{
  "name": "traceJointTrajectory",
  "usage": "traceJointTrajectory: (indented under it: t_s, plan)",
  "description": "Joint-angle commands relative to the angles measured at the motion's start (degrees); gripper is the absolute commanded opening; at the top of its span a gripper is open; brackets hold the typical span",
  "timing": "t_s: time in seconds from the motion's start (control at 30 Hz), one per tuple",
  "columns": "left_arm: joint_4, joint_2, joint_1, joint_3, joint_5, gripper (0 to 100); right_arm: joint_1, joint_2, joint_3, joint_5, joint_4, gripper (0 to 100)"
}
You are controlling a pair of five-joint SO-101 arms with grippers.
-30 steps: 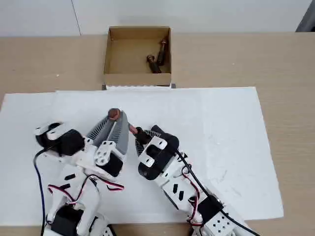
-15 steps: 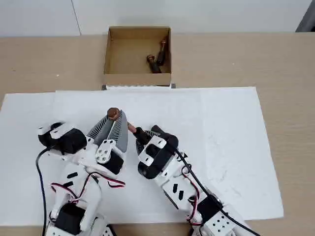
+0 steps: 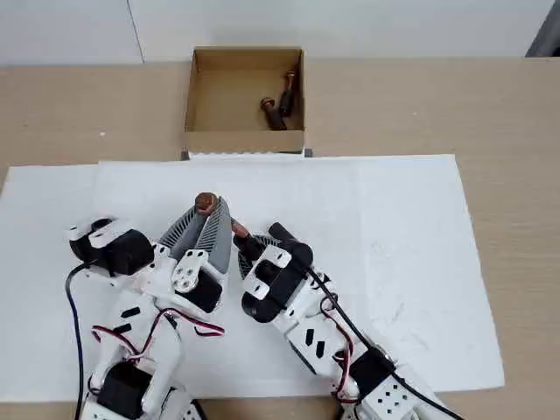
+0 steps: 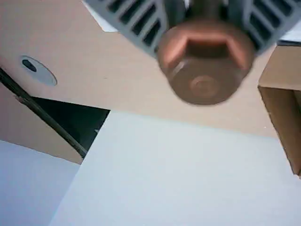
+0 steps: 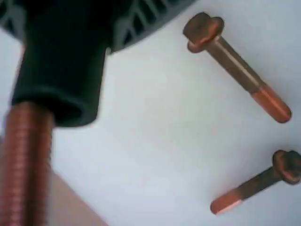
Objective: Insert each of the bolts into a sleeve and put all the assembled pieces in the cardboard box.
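Looking down in the high view: L fingers (image 3: 188,229) clamped on a bolt (image 3: 204,203), head at the tips, facing the cardboard box (image 3: 197,92); R arm (image 3: 276,280) just beside, the bolt's copper shank (image 3: 236,229) poking twd the R fingers. L wrist view: bolt head (image 4: 204,61) pinched betw. the ribbed fingers, box edge ahead. R wrist view: R fingers (image 5: 141,19) gripping a black sleeve (image 5: 61,70), the L-held bolt's threaded shank at its end; two loose bolts (image 5: 235,66) lie on the white sheet (image 5: 155,141). Next prob. needs axes lined up.
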Motion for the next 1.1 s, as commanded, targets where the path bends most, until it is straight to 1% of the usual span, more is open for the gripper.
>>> traceJointTrajectory:
  t_s: [0.0,0.13,0.47,0.63,0.7,0.77,0.87,0.93,1.07]
  plan:
    - [3.43,-0.09,1.58,-0.57,-1.49,0,-0.22,-0.75,0.53,0.53,-1.80,0.3]
    - [5.98,-0.09,1.32,-1.89,-1.85,0,1.71,-0.75,0.44,0.53,-1.80,0.3]
    - [6.15,-0.09,1.67,-1.89,-2.20,0,1.63,-0.75,0.35,0.53,-1.89,0.3]
    - [6.24,0.00,1.67,0.66,-2.11,0,1.63,-0.75,0.44,0.53,-7.08,0.3]
    - [7.12,0.00,1.76,2.07,-2.11,0,1.63,-0.75,0.44,0.62,-7.52,0.3]
    - [8.88,0.00,3.25,2.95,-2.11,0,1.63,-0.75,0.44,0.62,-7.69,0.3]
    - [13.10,0.00,7.30,3.12,-2.11,0,0.66,-0.75,0.44,0.70,-7.87,0.3]
    - [15.38,0.00,9.32,3.12,-2.11,0,-0.84,-0.75,0.44,2.81,-7.87,0.3]
    - [17.67,0.09,9.85,3.12,-2.20,0,-3.03,-0.75,0.44,5.45,-7.96,0.3]
